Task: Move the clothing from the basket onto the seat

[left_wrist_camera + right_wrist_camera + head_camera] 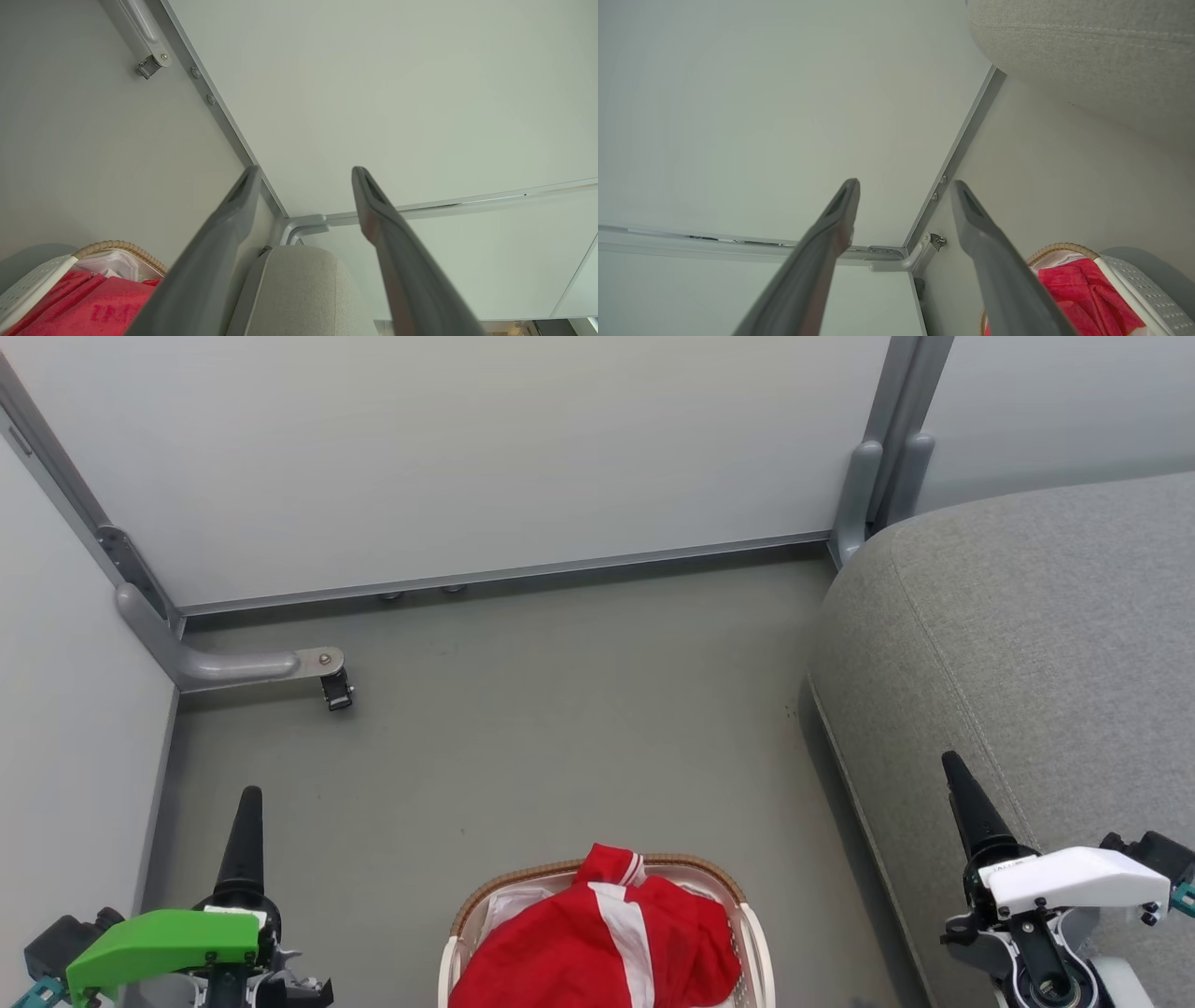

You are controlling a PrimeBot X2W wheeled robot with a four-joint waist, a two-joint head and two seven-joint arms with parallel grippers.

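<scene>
Red clothing heaped in basket on floor, seat close at robot's right; left tool and right tool both spread wide, empty, flanking basket – likely poised for two-sided grab of garment

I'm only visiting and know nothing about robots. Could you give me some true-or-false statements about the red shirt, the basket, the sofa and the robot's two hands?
1. The clothing lies in the basket. True.
2. The clothing is spread on the seat. False: it is in the basket.
3. The left gripper is open and holds nothing. True.
4. The right gripper grips the basket's rim. False: it is open, apart from the basket.
5. The basket stands on the seat. False: it stands on the floor, left of the seat.
</scene>
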